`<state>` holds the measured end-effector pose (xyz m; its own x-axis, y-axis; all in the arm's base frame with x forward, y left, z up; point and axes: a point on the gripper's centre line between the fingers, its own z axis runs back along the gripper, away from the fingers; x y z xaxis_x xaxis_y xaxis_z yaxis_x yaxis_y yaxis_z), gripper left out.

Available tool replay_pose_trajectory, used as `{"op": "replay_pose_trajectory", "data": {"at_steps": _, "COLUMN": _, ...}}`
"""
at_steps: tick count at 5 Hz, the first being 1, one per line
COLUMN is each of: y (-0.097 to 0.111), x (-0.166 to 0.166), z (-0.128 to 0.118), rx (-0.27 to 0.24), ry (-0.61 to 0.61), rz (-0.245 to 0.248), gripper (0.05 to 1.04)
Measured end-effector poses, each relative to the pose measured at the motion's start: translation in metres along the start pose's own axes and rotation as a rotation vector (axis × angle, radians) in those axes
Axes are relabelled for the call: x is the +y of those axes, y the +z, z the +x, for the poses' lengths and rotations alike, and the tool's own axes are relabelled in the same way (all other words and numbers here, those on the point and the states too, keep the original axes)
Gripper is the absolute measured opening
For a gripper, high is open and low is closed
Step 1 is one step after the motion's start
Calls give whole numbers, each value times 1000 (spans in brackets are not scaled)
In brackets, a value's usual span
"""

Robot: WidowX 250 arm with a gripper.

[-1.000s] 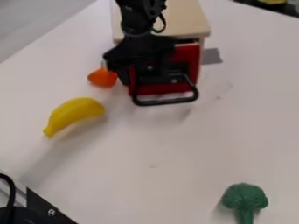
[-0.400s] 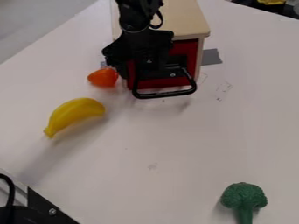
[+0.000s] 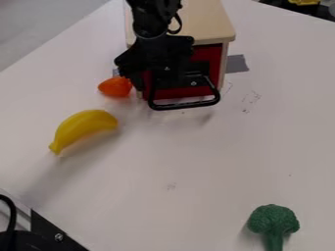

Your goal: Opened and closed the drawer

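The black gripper [image 3: 160,73] hangs at the upper middle of the camera view, against the front of a red drawer [image 3: 203,56]. Its dark shape covers the left part of the drawer front. A black loop handle [image 3: 186,105] stands out from the drawer toward the camera. The drawer sits in a light wooden cabinet [image 3: 206,19], its front about level with the cabinet's edge.
An orange toy [image 3: 116,87] lies just left of the drawer and gripper. A yellow banana [image 3: 83,128] is farther left and nearer the camera. Green broccoli [image 3: 274,223] lies at the lower right of the white table [image 3: 190,162]. Black hardware [image 3: 49,233] occupies the lower left corner.
Since a second ago, the drawer front and handle have moved back toward the cabinet, along with the gripper. Little differs between the middle frame and now.
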<state>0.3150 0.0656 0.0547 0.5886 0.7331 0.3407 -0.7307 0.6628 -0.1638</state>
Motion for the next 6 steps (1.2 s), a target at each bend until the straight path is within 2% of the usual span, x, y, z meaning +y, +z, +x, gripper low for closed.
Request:
{"op": "replay_pose_trajectory", "data": {"at_steps": 1, "y": 6, "x": 6, "z": -16, "rx": 8, "ry": -31, "rz": 6, "gripper": 999}}
{"op": "replay_pose_trajectory", "data": {"at_steps": 2, "y": 14, "x": 5, "z": -24, "rx": 14, "ry": -28, "rz": -14, "gripper": 999}}
{"op": "replay_pose_trajectory", "data": {"at_steps": 4, "y": 57, "x": -14, "z": -21, "rx": 28, "ry": 0, "rz": -101, "gripper": 999}}
{"op": "replay_pose_trajectory", "data": {"at_steps": 5, "y": 78, "x": -22, "z": -23, "rx": 61, "ry": 12, "rz": -126, "gripper": 999}}
{"op": "replay_pose_trajectory", "data": {"at_steps": 6, "y": 95, "x": -24, "z": -34, "rx": 65, "ry": -22, "rz": -128, "gripper": 999}}
